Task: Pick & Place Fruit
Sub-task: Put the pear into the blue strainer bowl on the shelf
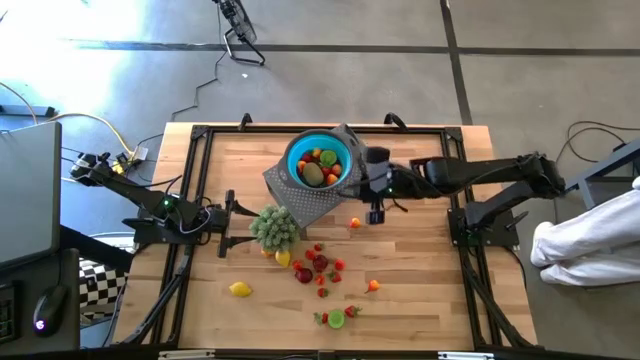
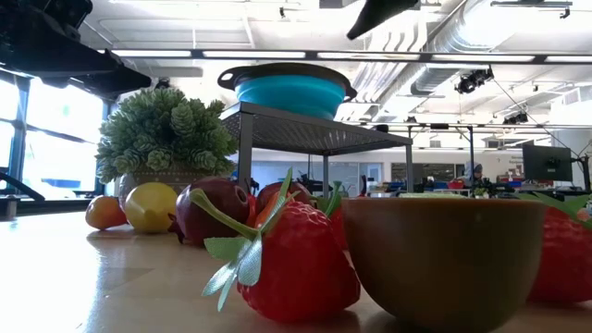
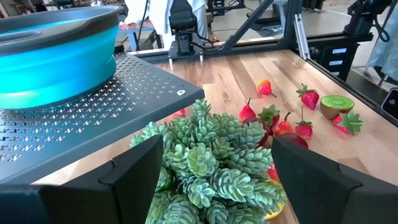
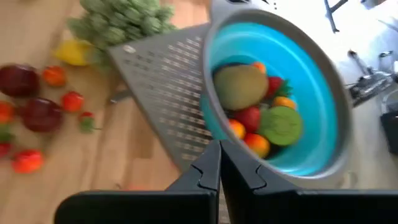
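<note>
Left end effector [image 1: 238, 226] parked near the table's [image 1: 420, 310] left edge, fingers spread, empty, facing the plant [image 1: 274, 227]; likely waiting its turn. Loose fruit [image 1: 318, 264] lies mid-table toward the front edge, apparently still to be picked. Bowl [image 1: 319, 160] on a perforated rack [image 1: 310, 203] near the back edge holds kiwi, orange, red and green pieces. Right end effector [image 1: 374, 213] just beside the bowl, clenched, nothing visibly held.
</note>
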Controlling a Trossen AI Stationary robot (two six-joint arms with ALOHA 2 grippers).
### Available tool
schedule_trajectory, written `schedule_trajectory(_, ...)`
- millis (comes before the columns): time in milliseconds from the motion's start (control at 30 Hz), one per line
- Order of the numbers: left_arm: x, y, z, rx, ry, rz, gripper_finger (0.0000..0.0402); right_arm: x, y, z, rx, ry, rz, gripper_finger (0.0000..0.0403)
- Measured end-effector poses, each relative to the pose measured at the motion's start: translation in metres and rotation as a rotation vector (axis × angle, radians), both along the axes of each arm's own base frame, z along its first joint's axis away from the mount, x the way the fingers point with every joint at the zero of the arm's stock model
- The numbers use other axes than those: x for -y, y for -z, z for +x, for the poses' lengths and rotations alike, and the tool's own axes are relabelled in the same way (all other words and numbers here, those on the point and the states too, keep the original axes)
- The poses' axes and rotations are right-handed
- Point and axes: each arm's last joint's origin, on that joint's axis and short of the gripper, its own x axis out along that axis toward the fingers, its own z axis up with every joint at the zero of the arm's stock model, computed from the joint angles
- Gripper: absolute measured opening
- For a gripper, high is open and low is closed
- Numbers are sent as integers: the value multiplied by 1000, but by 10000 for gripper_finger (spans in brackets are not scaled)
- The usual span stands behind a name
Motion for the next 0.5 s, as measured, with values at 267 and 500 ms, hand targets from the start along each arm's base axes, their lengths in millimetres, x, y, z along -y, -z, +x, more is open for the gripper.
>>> schedule_trajectory(267,0,0,0,0,0,0,294,-37,0,-4,60,52,137,2)
schedule_trajectory(500,0,0,0,0,0,0,294,-70,0,-12,82,35,249,2)
